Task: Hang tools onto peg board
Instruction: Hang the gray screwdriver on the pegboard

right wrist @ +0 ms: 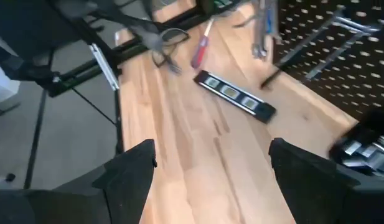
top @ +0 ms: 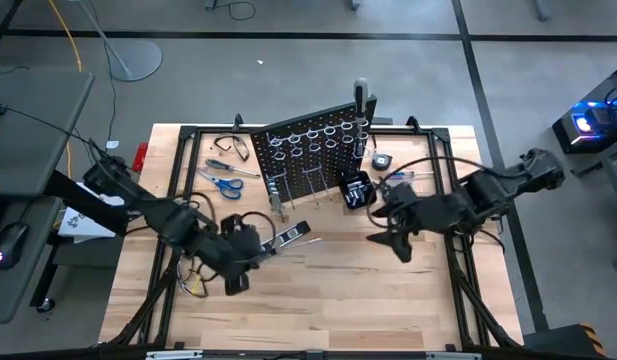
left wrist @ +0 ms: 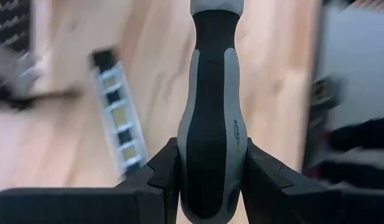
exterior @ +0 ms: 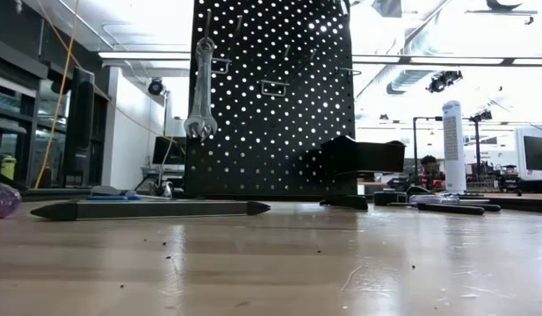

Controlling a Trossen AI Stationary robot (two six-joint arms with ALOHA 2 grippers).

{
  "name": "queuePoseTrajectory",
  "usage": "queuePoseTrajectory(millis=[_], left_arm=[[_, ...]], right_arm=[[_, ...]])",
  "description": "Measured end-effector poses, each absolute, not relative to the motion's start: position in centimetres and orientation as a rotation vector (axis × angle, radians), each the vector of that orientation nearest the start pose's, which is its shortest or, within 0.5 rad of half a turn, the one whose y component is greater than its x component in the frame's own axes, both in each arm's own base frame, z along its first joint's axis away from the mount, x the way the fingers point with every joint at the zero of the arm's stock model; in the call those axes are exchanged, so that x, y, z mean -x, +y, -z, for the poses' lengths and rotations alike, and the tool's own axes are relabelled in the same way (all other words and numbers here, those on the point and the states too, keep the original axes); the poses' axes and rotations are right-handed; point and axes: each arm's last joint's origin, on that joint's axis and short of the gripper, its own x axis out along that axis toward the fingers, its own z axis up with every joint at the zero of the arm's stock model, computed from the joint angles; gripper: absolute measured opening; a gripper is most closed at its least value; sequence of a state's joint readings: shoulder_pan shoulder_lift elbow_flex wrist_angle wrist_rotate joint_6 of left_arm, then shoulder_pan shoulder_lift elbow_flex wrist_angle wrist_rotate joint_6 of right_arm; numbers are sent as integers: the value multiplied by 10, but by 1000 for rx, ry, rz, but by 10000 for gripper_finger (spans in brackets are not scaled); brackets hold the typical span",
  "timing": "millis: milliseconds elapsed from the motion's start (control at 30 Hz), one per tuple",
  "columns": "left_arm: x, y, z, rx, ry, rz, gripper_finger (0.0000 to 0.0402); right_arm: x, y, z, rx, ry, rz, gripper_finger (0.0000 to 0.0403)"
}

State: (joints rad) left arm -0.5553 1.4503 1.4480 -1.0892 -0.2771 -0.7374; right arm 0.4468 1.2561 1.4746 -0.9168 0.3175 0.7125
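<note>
My left gripper [left wrist: 211, 155] is shut on a grey-and-black screwdriver handle [left wrist: 213, 93], above the near-left part of the table [top: 318, 310] in the high view [top: 243, 255]. The screwdriver's shaft runs out of the wrist view. The black peg board [top: 313, 150] stands upright at the table's far middle, with a silver wrench [exterior: 200, 88] hanging from a hook. Blue scissors [top: 223, 183] and more screwdrivers [top: 220, 165] lie left of the board. My right gripper [top: 400, 245] hovers open to the board's near right, holding nothing. My left gripper pinches the thick rear part of the handle [left wrist: 198, 168] between its two fingers [left wrist: 163, 177], one on each side. The handle runs along the fingers, pointing away from the wrist. It looks lifted clear of the table.
A small level [top: 288, 235] lies in front of the board, close to my left gripper. Clear glasses [top: 233, 147] lie at the far left. A black box [top: 356, 190] and a tape measure [top: 381, 160] sit right of the board. Bare wood stretches along the near side.
</note>
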Motion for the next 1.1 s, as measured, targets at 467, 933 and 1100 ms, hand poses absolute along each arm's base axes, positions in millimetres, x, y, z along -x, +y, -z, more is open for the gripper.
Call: queuePoseTrajectory(millis=[467, 933, 1100], left_arm=[[-294, -109, -307, 111, 1101, -113, 110], [-331, -101, -306, 242, 912, -33, 110], [-335, -97, -307, 274, 893, -16, 110]], right_arm=[[-300, 138, -348, 112, 946, 143, 298], [-348, 144, -328, 563, 953, 258, 298], [-351, 140, -330, 572, 941, 255, 298]])
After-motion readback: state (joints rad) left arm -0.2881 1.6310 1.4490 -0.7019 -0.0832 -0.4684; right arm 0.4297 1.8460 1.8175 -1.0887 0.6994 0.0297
